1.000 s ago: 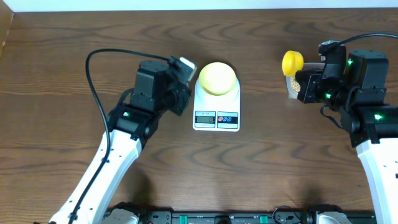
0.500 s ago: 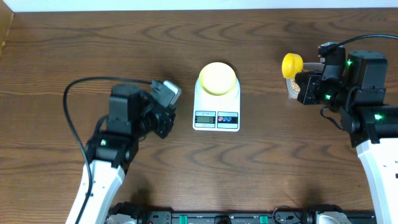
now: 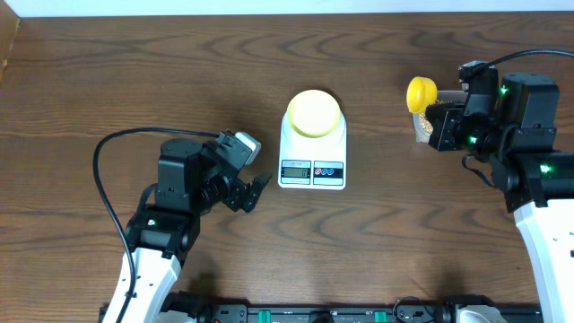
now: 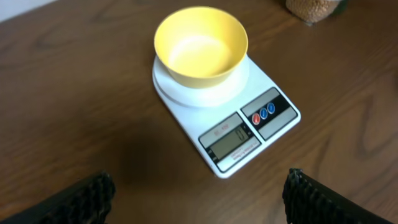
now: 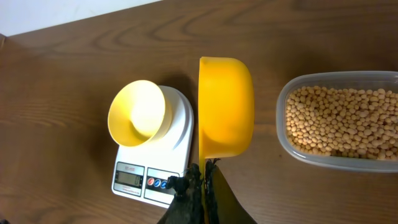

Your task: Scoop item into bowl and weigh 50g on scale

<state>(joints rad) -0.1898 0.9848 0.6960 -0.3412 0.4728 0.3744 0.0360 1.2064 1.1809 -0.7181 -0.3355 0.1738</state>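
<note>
Seeing left gripper (image 3: pixel 252 191) spread wide, gripping nothing, high over the table (image 3: pixel 108 81) just left of the scale (image 3: pixel 312 175). Its 2 fingers (image 4: pixel 78 198) at the lower corners of the wrist view. Seeing bowl (image 3: pixel 313 112) seated on the scale's round platter, behind display and buttons. Seeing right gripper (image 5: pixel 204 186) clamped on the handle of the yellow scoop (image 5: pixel 226 106), scoop turned on its side, between scale and clear tub (image 5: pixel 285 140). Beans (image 5: pixel 339 118) in the tub, right of the scale, well apart from the bowl. Can't tell any load in the scoop.
</note>
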